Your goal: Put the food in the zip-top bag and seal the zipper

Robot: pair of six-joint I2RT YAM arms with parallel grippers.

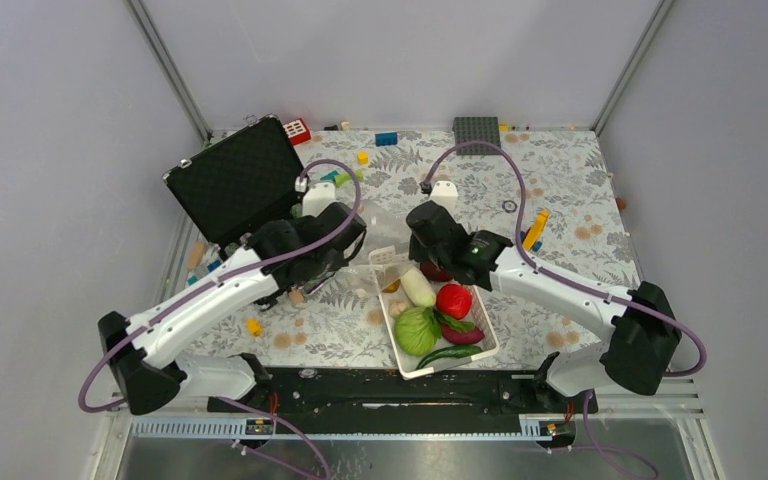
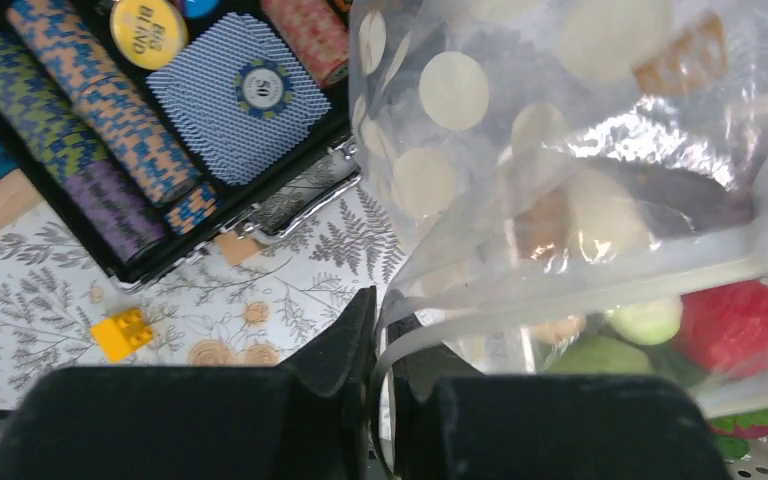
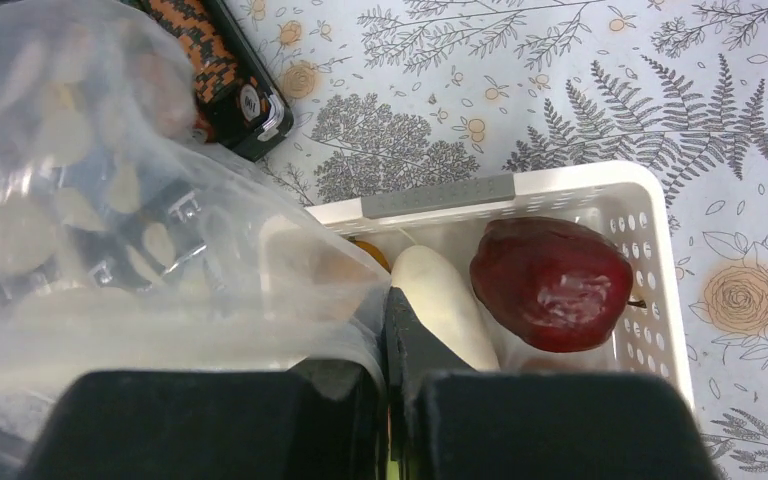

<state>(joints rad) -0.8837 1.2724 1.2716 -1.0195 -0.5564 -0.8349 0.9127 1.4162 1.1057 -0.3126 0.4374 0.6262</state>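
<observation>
The clear zip-top bag (image 1: 384, 260) hangs between my two grippers, above the far end of the white basket (image 1: 487, 322). My left gripper (image 2: 385, 330) is shut on the bag's zipper strip (image 2: 580, 290). My right gripper (image 3: 380, 320) is shut on the bag's other edge (image 3: 110, 200). The food lies in the basket: white radish (image 3: 445, 300), dark-red bulb (image 3: 550, 280), red tomato (image 1: 453, 300), green cabbage (image 1: 416, 330), purple sweet potato (image 1: 465, 336) and long green pepper (image 1: 450, 352). Tomato (image 2: 740, 325) and cabbage (image 2: 600, 355) show through the bag in the left wrist view.
An open black case (image 1: 235, 180) holding rolls of poker chips (image 2: 110, 150) and a card deck stands at the left, close to the bag. A yellow brick (image 2: 123, 333) lies beside it. More loose bricks (image 1: 297, 130) and a grey baseplate (image 1: 476, 130) lie along the back edge.
</observation>
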